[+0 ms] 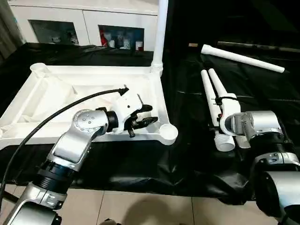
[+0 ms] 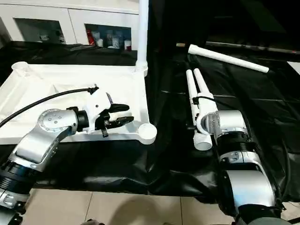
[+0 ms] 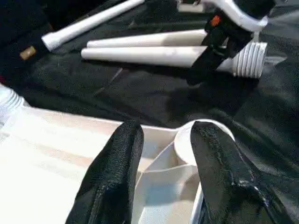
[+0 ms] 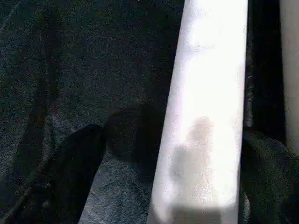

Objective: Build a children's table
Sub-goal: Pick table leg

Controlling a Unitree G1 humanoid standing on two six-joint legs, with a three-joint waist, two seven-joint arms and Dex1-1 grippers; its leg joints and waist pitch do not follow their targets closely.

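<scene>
Tabletop of white plastic (image 1: pixel 56 101), rectangular and turned ribbed side up, lies on a black plastic sheet (image 1: pixel 187 154) and serves as the landmark here. One long white tapered tubular leg (image 1: pixel 161 33) stands upright in the round socket at the tabletop's far corner on the robot's right side. The near socket on that same side (image 1: pixel 167 133) is an empty white cup. Behind the tabletop stands a white cabinet with glass doors (image 1: pixel 89 26).

The left gripper (image 1: pixel 146 115) hangs over the near right part of the tabletop, just inside its rim and close to the empty socket; its two black fingers (image 3: pixel 114 172) stand apart with nothing between them, and the left wrist view looks past them at that socket's rim. A black cable (image 1: pixel 61 112) arcs from the wrist across the tabletop.

To the right of the tabletop, well apart from it, two more white tapered legs (image 1: pixel 212 101) lie side by side on the sheet, ribbed ends toward the robot. The right gripper (image 2: pixel 197 107) is down over this pair with its jaws spread wide, one dark finger (image 4: pixel 70 172) on either side of a leg (image 4: pixel 205 112); the fingers straddle it and have not closed on it. A fourth white leg (image 1: pixel 241 58) lies slantwise on the sheet farther off, beyond the pair.
</scene>
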